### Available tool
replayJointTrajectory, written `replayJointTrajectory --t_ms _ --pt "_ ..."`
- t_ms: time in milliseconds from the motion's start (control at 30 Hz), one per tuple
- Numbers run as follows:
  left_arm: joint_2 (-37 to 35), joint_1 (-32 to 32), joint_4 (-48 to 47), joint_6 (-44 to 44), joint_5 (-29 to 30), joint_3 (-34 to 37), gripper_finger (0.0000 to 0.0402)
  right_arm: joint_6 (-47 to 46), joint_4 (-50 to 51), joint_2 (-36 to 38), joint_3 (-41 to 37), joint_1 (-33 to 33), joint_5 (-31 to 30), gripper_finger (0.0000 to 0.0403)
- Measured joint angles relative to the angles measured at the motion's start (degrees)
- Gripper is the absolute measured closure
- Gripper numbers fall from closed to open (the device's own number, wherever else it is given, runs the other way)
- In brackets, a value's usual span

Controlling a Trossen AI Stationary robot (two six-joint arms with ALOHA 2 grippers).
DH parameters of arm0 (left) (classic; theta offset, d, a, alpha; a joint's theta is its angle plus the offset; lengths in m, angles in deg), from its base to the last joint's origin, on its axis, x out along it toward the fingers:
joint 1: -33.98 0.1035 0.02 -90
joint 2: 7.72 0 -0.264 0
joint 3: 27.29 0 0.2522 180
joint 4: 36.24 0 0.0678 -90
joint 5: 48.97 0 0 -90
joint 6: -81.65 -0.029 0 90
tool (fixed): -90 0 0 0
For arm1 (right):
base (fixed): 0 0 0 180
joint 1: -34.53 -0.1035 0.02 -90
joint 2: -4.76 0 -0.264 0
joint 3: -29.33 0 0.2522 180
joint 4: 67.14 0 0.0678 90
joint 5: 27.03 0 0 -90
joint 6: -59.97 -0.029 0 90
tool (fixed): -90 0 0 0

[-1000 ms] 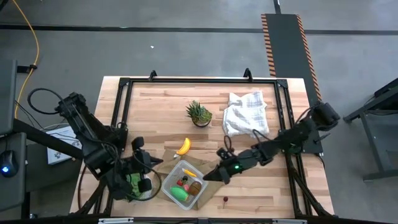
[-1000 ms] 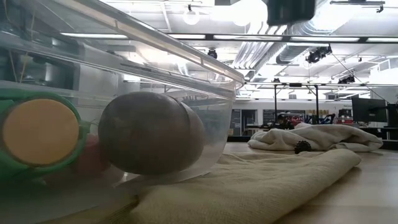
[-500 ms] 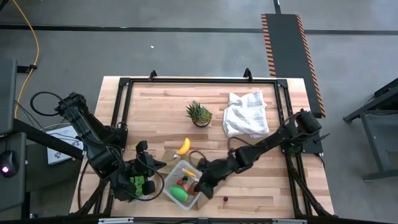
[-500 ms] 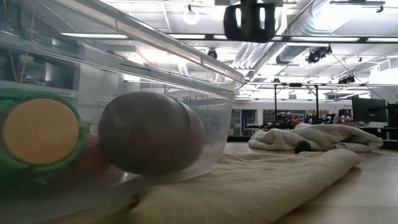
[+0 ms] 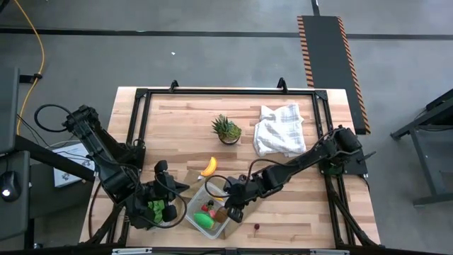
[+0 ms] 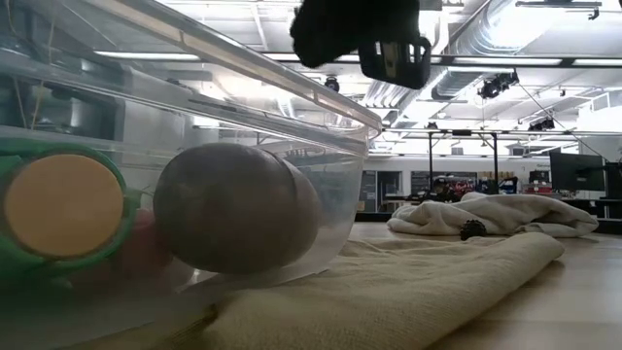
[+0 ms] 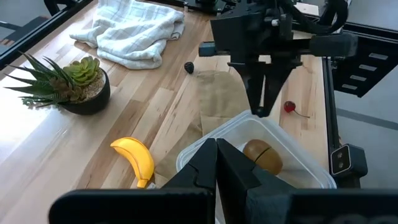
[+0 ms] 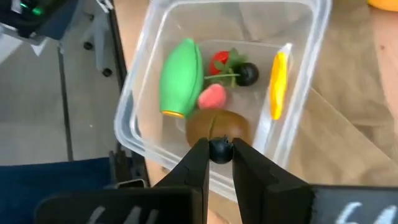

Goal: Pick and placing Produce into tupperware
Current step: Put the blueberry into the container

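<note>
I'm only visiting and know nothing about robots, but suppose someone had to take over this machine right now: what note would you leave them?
Right gripper: above the clear plastic tupperware box, pinching a small dark round piece between its fingertips.
Left gripper: shut, empty, waiting beside the box.
Done: green oval, brown kiwi, pink piece, red strawberry, dark berry and yellow-orange stick lie in the box.
Left: drop the held piece in; yellow banana and red cherry still lie on the wooden table.
</note>
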Motion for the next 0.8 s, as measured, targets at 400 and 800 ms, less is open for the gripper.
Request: replayJointTrajectory --t_ms 400,800 --pt "0.00 -0.02 -0.19 0.28 0.07 0.00 0.0401 4.78 1.88 -2.05 -0.03 -0.14 2.22 0.0370" --pt "0.00 0.00 -0.54 0.55 0.20 0.00 0.0401 6.62 1.10 -2.21 -0.04 -0.13 2.48 0.0369"
